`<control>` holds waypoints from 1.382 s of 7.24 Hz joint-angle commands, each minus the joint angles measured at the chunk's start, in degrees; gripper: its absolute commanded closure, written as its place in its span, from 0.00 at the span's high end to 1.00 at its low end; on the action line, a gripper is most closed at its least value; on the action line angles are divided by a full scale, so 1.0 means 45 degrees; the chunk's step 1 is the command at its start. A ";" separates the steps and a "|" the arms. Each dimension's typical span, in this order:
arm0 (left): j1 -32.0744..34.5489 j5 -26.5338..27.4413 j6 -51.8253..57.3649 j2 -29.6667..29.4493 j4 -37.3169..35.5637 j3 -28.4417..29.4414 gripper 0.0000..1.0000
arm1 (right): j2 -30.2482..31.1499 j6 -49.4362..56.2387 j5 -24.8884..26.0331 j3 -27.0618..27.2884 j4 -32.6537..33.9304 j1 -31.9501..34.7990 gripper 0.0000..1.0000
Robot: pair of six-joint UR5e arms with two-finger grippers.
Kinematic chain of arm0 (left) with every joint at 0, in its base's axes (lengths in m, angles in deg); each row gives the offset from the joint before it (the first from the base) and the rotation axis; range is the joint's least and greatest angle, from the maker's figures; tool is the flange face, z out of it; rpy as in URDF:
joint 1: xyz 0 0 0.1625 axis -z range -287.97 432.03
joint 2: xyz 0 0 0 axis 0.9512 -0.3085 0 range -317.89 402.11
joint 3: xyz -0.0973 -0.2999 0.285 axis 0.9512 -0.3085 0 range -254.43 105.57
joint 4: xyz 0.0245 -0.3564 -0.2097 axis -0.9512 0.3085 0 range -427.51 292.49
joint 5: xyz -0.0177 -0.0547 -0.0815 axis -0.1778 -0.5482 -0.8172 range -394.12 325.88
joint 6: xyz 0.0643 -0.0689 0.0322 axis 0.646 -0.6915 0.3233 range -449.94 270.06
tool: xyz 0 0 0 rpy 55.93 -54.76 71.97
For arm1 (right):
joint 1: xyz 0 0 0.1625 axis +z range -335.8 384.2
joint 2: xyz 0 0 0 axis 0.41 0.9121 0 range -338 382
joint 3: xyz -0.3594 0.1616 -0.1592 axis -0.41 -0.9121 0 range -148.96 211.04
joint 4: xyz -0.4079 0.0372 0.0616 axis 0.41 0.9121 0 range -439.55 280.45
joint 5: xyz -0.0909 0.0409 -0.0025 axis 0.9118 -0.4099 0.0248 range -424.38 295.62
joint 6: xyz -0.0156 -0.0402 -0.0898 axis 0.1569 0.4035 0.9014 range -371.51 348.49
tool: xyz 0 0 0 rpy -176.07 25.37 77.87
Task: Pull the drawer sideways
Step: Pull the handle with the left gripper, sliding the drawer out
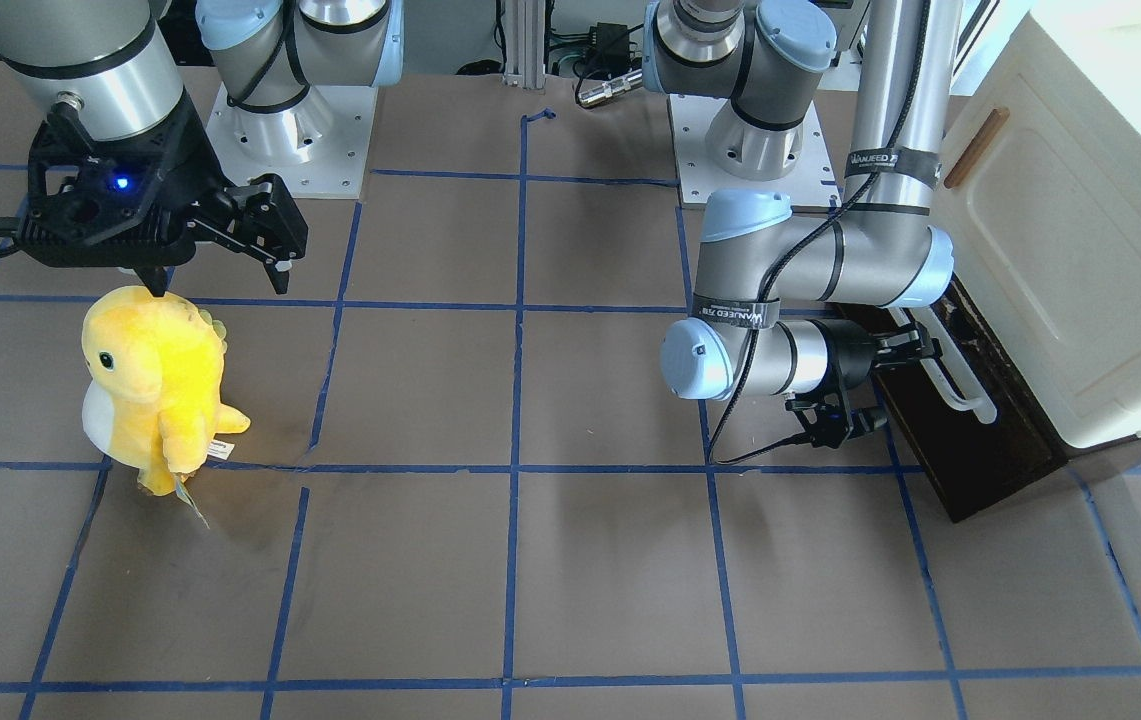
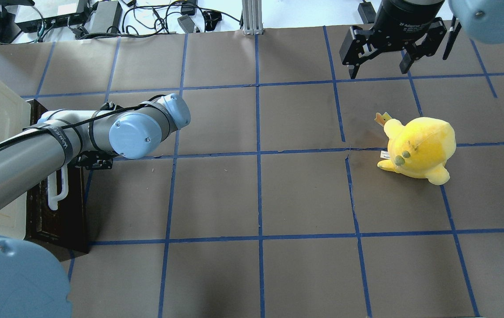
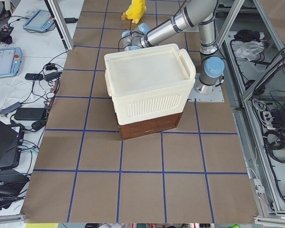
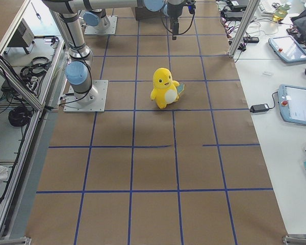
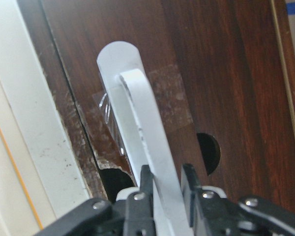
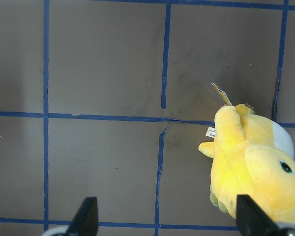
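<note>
The drawer's dark brown front (image 1: 975, 440) sits at the base of the cream cabinet (image 1: 1070, 260), at the table's end on my left. Its long white bar handle (image 1: 955, 385) runs along the front. My left gripper (image 1: 915, 345) is shut on this handle. In the left wrist view, the two black fingers (image 5: 146, 179) clamp the white bar (image 5: 137, 113) against the brown front (image 5: 221, 73). My right gripper (image 2: 377, 66) is open and empty. It hangs above a yellow plush toy (image 2: 417, 148).
The cabinet has a door panel with a small brown wooden handle (image 1: 976, 148). The yellow plush (image 6: 250, 167) stands on the brown paper table marked with blue tape lines (image 1: 515, 470). Both arm bases (image 1: 290, 120) are at the robot side.
</note>
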 commanded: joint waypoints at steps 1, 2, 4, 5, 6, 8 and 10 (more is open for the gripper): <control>0.0219 -0.0033 0.0013 -0.0075 0.0004 0.0098 0.29 | 0.0000 -0.0001 0.0000 0.0000 0.0000 0.0000 1.00; 0.0258 -0.0052 0.0013 -0.0094 0.0004 0.0137 0.29 | 0.0000 -0.0001 0.0000 0.0000 0.0000 0.0000 1.00; 0.0336 -0.0071 -0.0006 -0.0094 0.0004 0.0157 0.29 | 0.0000 -0.0001 0.0000 0.0000 0.0000 0.0000 1.00; 0.0453 -0.0168 -0.0006 -0.0094 0.0004 0.0177 0.29 | 0.0000 -0.0001 0.0000 0.0000 0.0000 0.0000 1.00; 0.0531 -0.0401 0.0013 -0.0094 0.0004 0.0351 0.29 | 0.0000 -0.0001 0.0000 0.0000 0.0000 0.0000 1.00; 0.0861 -0.0813 0.0013 -0.0114 0.0005 0.0606 0.29 | 0.0000 -0.0001 0.0000 0.0000 0.0000 0.0000 1.00; 0.1000 -0.0853 0.0013 -0.0133 0.0004 0.0626 0.30 | 0.0000 0.0018 0.0000 0.0000 0.0000 0.0000 1.00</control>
